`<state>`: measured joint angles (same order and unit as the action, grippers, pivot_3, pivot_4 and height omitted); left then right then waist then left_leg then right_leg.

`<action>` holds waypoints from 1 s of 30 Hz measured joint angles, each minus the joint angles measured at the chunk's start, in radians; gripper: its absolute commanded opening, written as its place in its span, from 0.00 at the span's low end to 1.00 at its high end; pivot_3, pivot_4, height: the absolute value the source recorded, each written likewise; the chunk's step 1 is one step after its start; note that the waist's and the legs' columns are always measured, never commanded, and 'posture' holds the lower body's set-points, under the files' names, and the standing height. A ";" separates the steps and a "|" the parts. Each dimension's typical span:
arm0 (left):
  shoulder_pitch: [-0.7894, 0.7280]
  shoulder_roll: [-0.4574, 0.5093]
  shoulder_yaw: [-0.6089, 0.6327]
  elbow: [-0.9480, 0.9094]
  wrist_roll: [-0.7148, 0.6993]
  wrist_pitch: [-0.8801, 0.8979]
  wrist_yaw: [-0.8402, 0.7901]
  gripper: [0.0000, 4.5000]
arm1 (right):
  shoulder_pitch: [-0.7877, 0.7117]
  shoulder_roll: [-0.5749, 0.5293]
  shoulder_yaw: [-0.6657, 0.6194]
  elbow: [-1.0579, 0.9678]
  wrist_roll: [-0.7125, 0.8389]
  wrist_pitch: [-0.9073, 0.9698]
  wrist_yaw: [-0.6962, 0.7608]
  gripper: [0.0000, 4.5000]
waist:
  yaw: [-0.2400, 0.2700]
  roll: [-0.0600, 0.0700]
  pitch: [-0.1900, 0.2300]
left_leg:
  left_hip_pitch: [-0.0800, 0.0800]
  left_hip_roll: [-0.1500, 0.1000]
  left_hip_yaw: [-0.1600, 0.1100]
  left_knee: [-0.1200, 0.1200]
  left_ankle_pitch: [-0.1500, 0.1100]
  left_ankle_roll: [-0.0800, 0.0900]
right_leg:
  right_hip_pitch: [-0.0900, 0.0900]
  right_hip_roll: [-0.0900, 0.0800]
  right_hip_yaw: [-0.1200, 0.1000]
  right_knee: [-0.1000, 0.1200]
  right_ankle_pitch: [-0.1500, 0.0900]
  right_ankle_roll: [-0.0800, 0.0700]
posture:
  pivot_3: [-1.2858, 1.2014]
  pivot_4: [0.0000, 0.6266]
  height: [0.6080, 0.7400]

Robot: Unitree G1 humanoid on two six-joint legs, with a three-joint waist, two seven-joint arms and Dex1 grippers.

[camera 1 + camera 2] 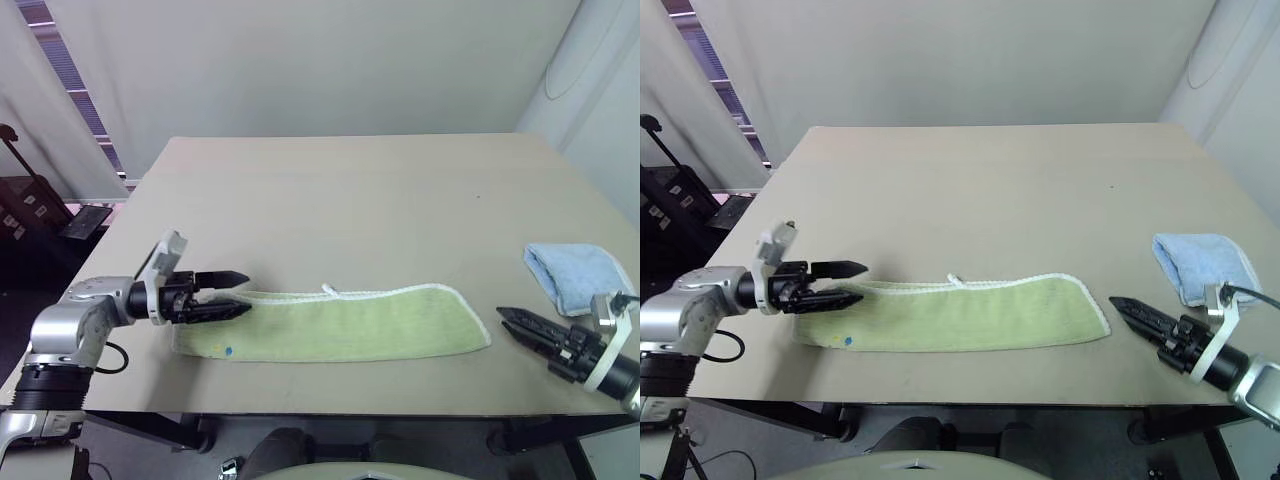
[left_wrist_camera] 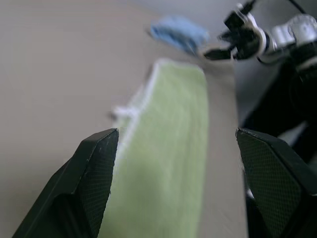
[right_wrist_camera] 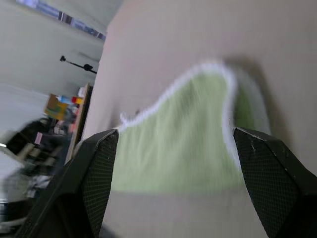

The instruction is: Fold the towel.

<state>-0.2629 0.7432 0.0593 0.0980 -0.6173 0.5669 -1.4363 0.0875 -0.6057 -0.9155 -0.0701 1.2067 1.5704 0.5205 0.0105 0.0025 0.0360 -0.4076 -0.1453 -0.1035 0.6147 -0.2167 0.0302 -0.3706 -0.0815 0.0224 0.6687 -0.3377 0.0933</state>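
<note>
The towel (image 1: 340, 325) is a long light green strip with white edging, lying flat along the front of the table (image 1: 350, 190). A small white loop (image 1: 330, 291) sticks out of its far edge, and a small blue motif (image 1: 228, 350) sits near its left front corner. My left gripper (image 1: 246, 294) points right over the towel's left end, open, with nothing between its fingers (image 2: 94, 173). My right gripper (image 1: 503, 319) is just off the towel's right end, pointing at it, open and empty. The right wrist view looks between the fingers (image 3: 99, 168) at the towel's rounded end (image 3: 188, 144).
A smaller light blue folded cloth (image 1: 580, 275) lies at the right edge of the table, just behind my right gripper. The table's front edge runs close under the towel. At far left, beyond the table, stand curtains and dark furniture.
</note>
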 measured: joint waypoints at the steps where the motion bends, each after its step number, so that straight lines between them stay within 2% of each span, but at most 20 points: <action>1: -0.002 -0.009 -0.010 0.002 0.008 -0.015 -0.002 0.89 | 0.015 0.006 -0.003 0.001 0.000 0.003 -0.018 0.86 | 0.001 0.000 0.000 | 0.000 0.000 0.000 0.000 0.000 0.000 | 0.001 0.000 0.000 0.000 0.000 0.000 | 0.52 0.00 1.00; 7: -0.006 -0.033 -0.058 0.036 0.042 -0.056 -0.018 0.89 | 0.082 0.093 -0.012 0.008 0.026 0.015 -0.097 0.86 | 0.000 0.001 -0.001 | 0.000 0.000 0.001 0.001 0.000 0.000 | 0.001 0.000 0.000 -0.003 0.000 0.000 | 0.52 0.00 1.00; 11: -0.003 -0.028 -0.070 -0.036 0.040 -0.031 0.007 0.89 | 0.079 0.110 -0.004 0.004 0.044 0.013 -0.145 0.86 | -0.001 0.001 -0.001 | 0.000 0.000 0.001 0.000 0.000 0.000 | 0.000 0.000 0.001 -0.003 0.000 0.000 | 0.52 0.00 1.00; 24: -0.053 -0.051 -0.074 -0.269 -0.052 0.203 0.208 0.89 | -0.090 0.163 0.084 0.079 0.090 -0.065 -0.301 0.86 | 0.003 0.001 -0.001 | 0.000 0.000 0.001 0.000 0.001 0.001 | 0.001 0.000 0.000 -0.003 0.001 0.000 | 0.52 0.00 1.00; 27: -0.053 -0.057 -0.074 -0.308 -0.072 0.235 0.246 0.90 | -0.090 0.163 0.092 0.092 0.095 -0.087 -0.323 0.66 | 0.002 0.001 -0.001 | 0.000 0.000 0.001 -0.001 0.001 0.003 | 0.000 0.000 0.000 -0.003 0.002 0.003 | 0.52 0.00 1.00; 30: -0.050 -0.056 -0.074 -0.340 -0.075 0.247 0.270 0.90 | -0.073 0.162 0.093 0.116 0.092 -0.124 -0.339 0.40 | 0.002 0.001 -0.001 | 0.000 0.000 0.001 -0.001 0.001 0.003 | 0.000 0.001 0.000 -0.003 0.002 0.003 | 0.52 0.00 1.00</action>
<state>-0.3126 0.6872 -0.0143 -0.2422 -0.6923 0.8136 -1.1662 0.0148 -0.4434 -0.8230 0.0454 1.2985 1.4464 0.1815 0.0128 0.0039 0.0346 -0.4080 -0.1452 -0.1030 0.6138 -0.2155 0.0327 -0.3706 -0.0810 0.0226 0.6661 -0.3358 0.0962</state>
